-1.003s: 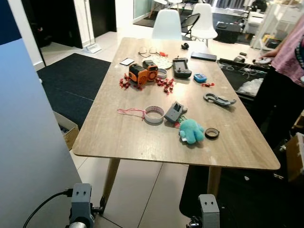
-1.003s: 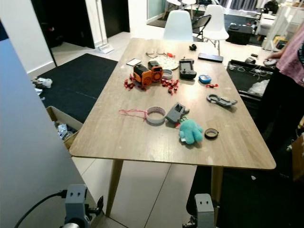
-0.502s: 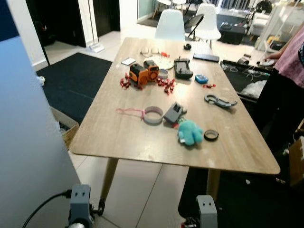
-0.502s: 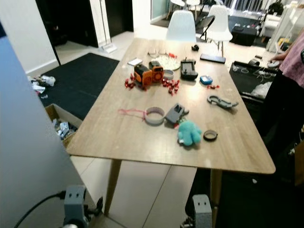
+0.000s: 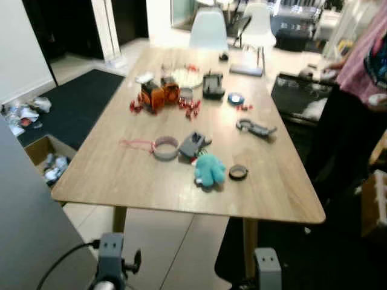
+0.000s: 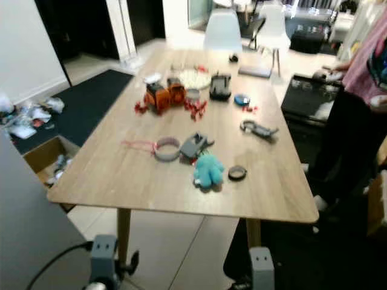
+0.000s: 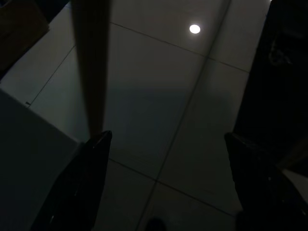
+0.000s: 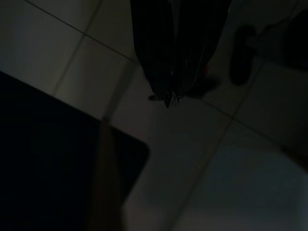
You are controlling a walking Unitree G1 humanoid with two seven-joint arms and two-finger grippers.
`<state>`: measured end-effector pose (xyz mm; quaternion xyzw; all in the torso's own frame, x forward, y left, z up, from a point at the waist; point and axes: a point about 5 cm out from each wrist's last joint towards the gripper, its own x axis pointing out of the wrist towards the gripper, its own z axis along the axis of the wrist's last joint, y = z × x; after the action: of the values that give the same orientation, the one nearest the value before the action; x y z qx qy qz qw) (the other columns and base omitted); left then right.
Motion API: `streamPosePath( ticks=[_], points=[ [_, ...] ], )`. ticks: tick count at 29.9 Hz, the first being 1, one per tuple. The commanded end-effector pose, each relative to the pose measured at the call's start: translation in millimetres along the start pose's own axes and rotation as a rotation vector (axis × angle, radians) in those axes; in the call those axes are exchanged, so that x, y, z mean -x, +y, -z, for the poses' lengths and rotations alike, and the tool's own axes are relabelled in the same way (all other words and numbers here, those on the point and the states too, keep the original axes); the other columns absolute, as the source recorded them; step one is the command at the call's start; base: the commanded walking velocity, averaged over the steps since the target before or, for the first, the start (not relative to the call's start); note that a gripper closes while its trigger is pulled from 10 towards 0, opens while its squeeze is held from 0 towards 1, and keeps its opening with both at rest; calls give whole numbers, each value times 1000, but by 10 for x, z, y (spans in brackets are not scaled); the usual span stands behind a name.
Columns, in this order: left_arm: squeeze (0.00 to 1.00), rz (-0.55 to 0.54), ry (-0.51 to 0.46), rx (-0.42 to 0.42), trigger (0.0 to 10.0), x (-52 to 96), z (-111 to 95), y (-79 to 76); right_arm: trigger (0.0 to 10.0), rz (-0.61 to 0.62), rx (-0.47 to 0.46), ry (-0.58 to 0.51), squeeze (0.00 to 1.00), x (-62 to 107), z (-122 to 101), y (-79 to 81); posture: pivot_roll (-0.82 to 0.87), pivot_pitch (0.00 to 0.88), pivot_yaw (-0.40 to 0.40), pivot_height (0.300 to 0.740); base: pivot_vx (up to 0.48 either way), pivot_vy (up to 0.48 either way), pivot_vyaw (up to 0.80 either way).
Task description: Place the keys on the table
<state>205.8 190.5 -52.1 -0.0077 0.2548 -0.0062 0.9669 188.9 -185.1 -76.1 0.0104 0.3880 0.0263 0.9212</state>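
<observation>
1. The left gripper [image 7: 166,138] is held low over a tiled floor [image 7: 159,86] in deep shade, and its two black fingers [image 7: 91,159] are spread wide apart with nothing between them.
2. The right gripper [image 8: 168,91] is also hung low over the floor, and its fingers [image 8: 154,53] are pressed together.
3. A small jagged metallic shape, taken to be the keys [image 8: 169,99], is pinched at the right gripper's fingertips; it is too dim for detail to be made out.
4. A wooden table [image 5: 121,181] is seen ahead of the robot, and both arms are kept below its near edge.
5. On the table, a teal plush toy [image 5: 209,170] is laid near the front, with a black ring [image 5: 238,172] just beside it and a tape roll [image 5: 165,147] and a grey gadget [image 5: 192,144] behind it.
6. An orange device [image 5: 155,94] is placed further back.
7. A person in a pink top [image 5: 363,54] is stood at the table's right side.
</observation>
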Motion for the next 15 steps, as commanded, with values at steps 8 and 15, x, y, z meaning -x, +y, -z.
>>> streamPosePath(
  ticks=[8,15],
  points=[
    [0,27,14,-33,10000,-3,8,-18,10000,60,-55,13,0,43,82,-98,41,77,-19,740,0,0,0],
    [0,37,13,-41,10000,1,17,-59,10000,249,-92,-36,0,158,81,-497,41,72,-23,740,0,0,0]
  ],
)
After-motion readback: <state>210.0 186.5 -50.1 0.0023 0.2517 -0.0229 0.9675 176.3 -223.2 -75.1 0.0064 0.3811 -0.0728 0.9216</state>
